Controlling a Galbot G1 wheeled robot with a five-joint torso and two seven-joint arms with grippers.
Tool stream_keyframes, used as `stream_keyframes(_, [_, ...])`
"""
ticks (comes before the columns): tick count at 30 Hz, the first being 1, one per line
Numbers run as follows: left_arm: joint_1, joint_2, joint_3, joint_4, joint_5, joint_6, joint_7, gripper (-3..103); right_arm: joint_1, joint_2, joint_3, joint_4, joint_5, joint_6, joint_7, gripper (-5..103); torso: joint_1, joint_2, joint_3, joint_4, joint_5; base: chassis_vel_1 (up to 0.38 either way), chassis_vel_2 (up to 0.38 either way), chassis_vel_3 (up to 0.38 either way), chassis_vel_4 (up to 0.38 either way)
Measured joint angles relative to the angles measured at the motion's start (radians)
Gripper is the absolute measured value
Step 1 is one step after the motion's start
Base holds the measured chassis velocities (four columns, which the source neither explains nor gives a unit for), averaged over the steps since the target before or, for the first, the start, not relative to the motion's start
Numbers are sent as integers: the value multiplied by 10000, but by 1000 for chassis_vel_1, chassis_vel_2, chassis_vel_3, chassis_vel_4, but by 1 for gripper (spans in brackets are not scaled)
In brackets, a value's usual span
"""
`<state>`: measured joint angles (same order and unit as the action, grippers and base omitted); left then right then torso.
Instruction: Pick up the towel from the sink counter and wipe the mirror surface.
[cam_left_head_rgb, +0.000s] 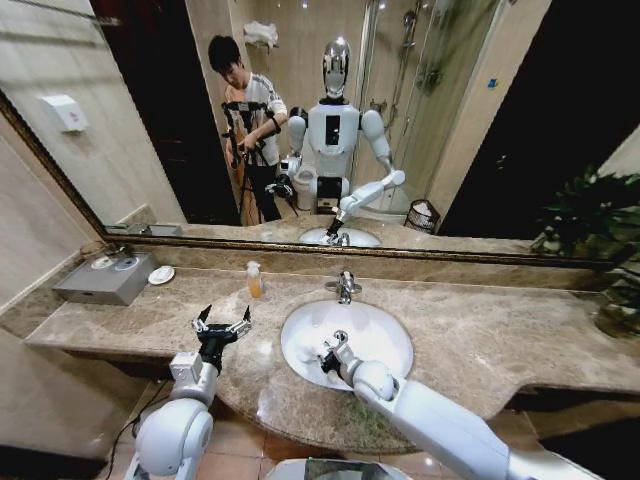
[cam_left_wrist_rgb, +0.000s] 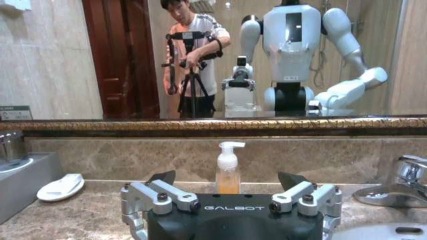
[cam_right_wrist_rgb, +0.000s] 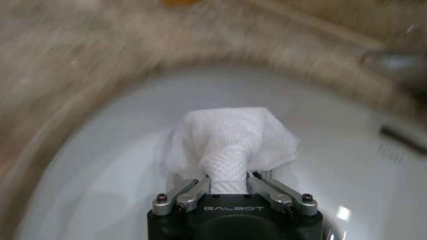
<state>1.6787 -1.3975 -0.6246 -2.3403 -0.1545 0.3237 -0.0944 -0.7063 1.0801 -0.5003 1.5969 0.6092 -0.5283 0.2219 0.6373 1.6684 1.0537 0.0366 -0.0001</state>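
Observation:
My right gripper (cam_right_wrist_rgb: 229, 181) is shut on the towel (cam_right_wrist_rgb: 233, 135), a small white bunched cloth that sticks out past the fingers. It hangs just above the white basin (cam_right_wrist_rgb: 113, 165). In the head view this gripper (cam_left_head_rgb: 329, 357) is over the basin (cam_left_head_rgb: 380, 325) set in the sink counter (cam_left_head_rgb: 480, 340). My left gripper (cam_left_head_rgb: 222, 325) is open and holds nothing, above the counter to the left of the basin. In its own wrist view the left gripper (cam_left_wrist_rgb: 227, 179) faces the mirror (cam_left_wrist_rgb: 133, 60). The mirror (cam_left_head_rgb: 300, 120) spans the wall behind the counter.
A chrome tap (cam_left_head_rgb: 345, 287) stands behind the basin. A soap bottle (cam_left_head_rgb: 254, 280), a white soap dish (cam_left_head_rgb: 161, 274) and a grey tray (cam_left_head_rgb: 105, 278) sit at the back left. A plant (cam_left_head_rgb: 595, 220) is at the far right.

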Motion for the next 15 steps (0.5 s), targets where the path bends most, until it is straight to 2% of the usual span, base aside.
stream_keyframes(8, [0, 0, 1, 0, 0, 0, 0, 100, 407, 116, 257, -418, 163, 9, -78, 10, 2, 0, 1, -5, 1, 0, 0, 0, 0])
stream_keyframes(11, [0, 0, 1, 0, 0, 0, 0, 100, -281, -403, 139, 154, 43, -37, -170, 10, 2, 0, 0, -9, 1, 0, 0, 0, 0])
stream_keyframes(15, [0, 0, 0, 0, 0, 0, 0, 100, -893, -710, 149, 481, -200, 50, -158, 10, -1, 0, 0, -12, 1, 0, 0, 0, 0])
